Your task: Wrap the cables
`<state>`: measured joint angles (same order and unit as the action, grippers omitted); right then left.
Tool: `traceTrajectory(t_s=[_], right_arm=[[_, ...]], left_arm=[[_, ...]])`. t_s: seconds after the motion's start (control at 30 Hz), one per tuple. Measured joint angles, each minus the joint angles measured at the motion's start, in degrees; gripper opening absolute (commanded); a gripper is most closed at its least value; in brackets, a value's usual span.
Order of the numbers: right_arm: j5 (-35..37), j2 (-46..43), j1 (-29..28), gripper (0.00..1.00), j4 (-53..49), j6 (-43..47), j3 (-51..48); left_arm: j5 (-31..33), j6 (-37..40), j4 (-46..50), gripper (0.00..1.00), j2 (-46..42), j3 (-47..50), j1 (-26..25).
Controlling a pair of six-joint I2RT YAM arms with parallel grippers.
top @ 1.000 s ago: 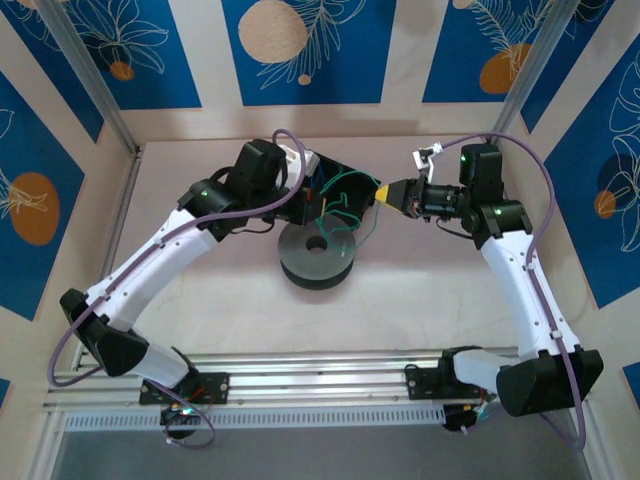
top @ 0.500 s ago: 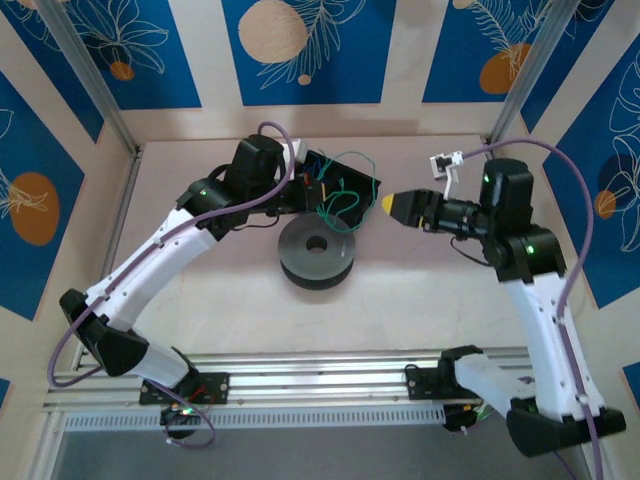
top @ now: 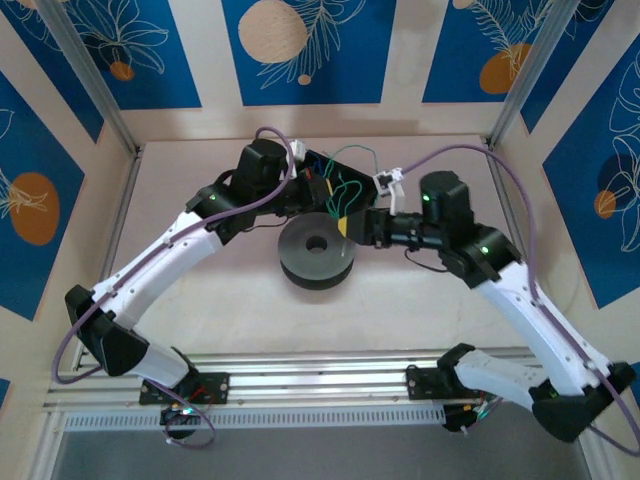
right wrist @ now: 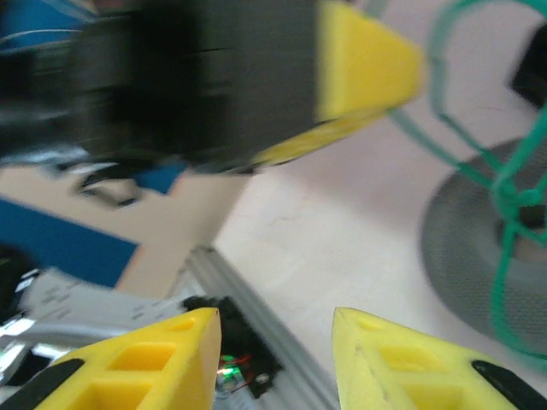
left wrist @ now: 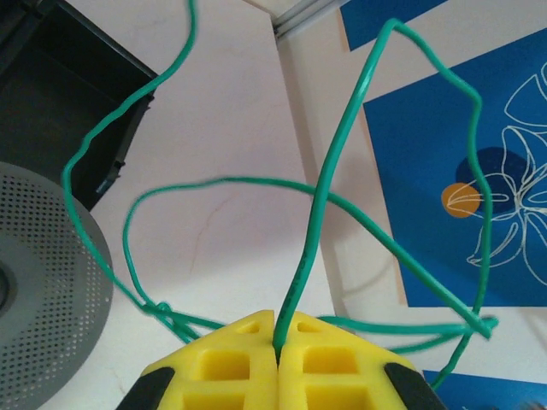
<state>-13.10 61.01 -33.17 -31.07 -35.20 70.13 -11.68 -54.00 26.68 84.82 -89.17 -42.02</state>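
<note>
My left wrist camera, clearer than the top one, shows the left gripper (left wrist: 278,363) pinched tight on the green cable (left wrist: 320,213) beside the grey spool (left wrist: 43,273); the right gripper (right wrist: 275,359) gapes partway, empty.

Blue wall panels (top: 340,72) with white leaves and orange discs enclose a pale tabletop (top: 300,322).

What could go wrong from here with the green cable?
The left pincer pinches the green cable only at its fingertips; a tug may pull it free.
The cable's loose loops cross and look tangled beside the grey spool; pulling may tighten a knot.
The open right pincer is close to the left one; they might collide.
</note>
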Motion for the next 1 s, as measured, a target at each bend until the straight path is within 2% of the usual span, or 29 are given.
traceTrajectory(t_s=[0.1, 0.23, 0.5, 0.67, 0.73, 0.8, 0.9, 0.97, 1.0], right_arm=[[6.2, 2.9, 0.0, 0.4, -0.6, 0.7, 0.0], [10.8, 2.9, 0.2, 0.43, -0.9, 2.1, 0.0], [15.2, 2.8, 2.7, 0.45, -0.7, 4.5, -0.1], [15.5, 2.8, 4.7, 0.44, 0.1, 5.2, -0.2], [15.6, 3.1, 5.0, 0.41, 0.7, 5.6, -0.2], [16.0, 3.8, 5.1, 0.32, 1.2, 6.3, -0.2], [16.5, 5.6, 5.3, 0.26, 2.3, 7.3, -0.2], [16.8, 7.1, 5.7, 0.09, 2.9, 8.1, -0.2], [16.9, 7.8, 5.9, 0.1, 3.1, 8.4, -0.2]], left_arm=[[-0.9, -1.1, -1.3, 0.0, -0.3, 0.9, 0.0], [-1.6, -1.9, -1.8, 0.0, -1.6, 2.1, 0.0], [-3.4, -4.0, -4.7, 0.0, -2.7, 3.0, 0.0], [-4.6, -5.1, -6.0, 0.0, -2.7, 3.5, 0.0], [-5.3, -6.0, -7.2, 0.0, -2.7, 3.9, 0.0], [-6.2, -7.0, -8.4, 0.0, -2.7, 4.4, 0.0], [-7.9, -8.6, -10.4, 0.0, -2.7, 5.2, 0.0], [-8.9, -9.5, -11.3, 0.0, -2.7, 5.7, 0.0], [-9.4, -10.0, -11.5, 0.0, -2.7, 5.8, 0.0]])
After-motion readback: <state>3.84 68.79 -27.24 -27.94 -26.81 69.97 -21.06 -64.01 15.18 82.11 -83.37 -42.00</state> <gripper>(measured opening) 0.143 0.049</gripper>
